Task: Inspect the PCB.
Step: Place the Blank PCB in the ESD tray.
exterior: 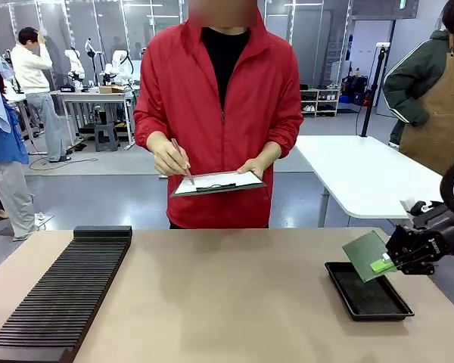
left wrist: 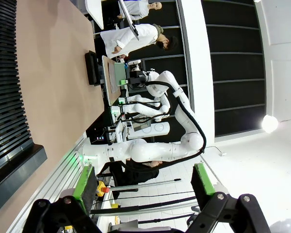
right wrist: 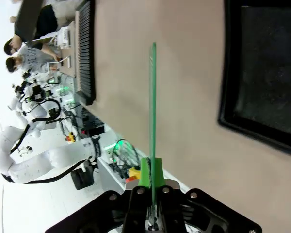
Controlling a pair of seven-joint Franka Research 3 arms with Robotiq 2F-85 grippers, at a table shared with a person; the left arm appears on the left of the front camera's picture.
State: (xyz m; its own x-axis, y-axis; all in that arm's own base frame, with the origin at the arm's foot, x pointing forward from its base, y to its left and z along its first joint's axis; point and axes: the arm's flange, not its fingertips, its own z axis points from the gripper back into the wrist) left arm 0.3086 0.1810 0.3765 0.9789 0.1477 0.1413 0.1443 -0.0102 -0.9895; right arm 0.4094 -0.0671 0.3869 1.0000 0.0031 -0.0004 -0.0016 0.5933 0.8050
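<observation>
- Front view: right pincer [exterior: 387,262] comes in from the right edge, clamped on one corner of the PCB [exterior: 365,255].
- PCB is held tilted, broad grey-green face toward the camera, above the near-left part of the black tray [exterior: 367,290]; whether its lower edge touches the tray, cannot tell.
- Tray sits flat on the bench [exterior: 227,295], right side.
- Black ribbed rack [exterior: 64,291] lies along the bench's left side, running from the far edge toward the camera.
- Person in a red jacket [exterior: 219,98] stands at the far side, holding a clipboard [exterior: 217,184] with white paper in one hand and a pen [exterior: 182,161] on the paper in the other hand [exterior: 169,159].
- Left wrist view: left pincer [left wrist: 144,187] has its green-padded fingers [left wrist: 85,182] wide apart, nothing between them.
- Picture is rolled sideways; the bench [left wrist: 58,73] and the ribbed rack [left wrist: 9,107] show at the left, the right arm [left wrist: 174,141] farther off, holding the PCB [left wrist: 120,75] near the tray [left wrist: 92,68].
- Right wrist view: right pincer [right wrist: 152,177] is closed on the PCB [right wrist: 153,107], seen edge-on as a thin bright green line rising from between the green pads [right wrist: 145,172].
- Below it lies the tan bench [right wrist: 174,63]; the tray [right wrist: 262,73] is at the right, the rack [right wrist: 85,48] at the upper left.
</observation>
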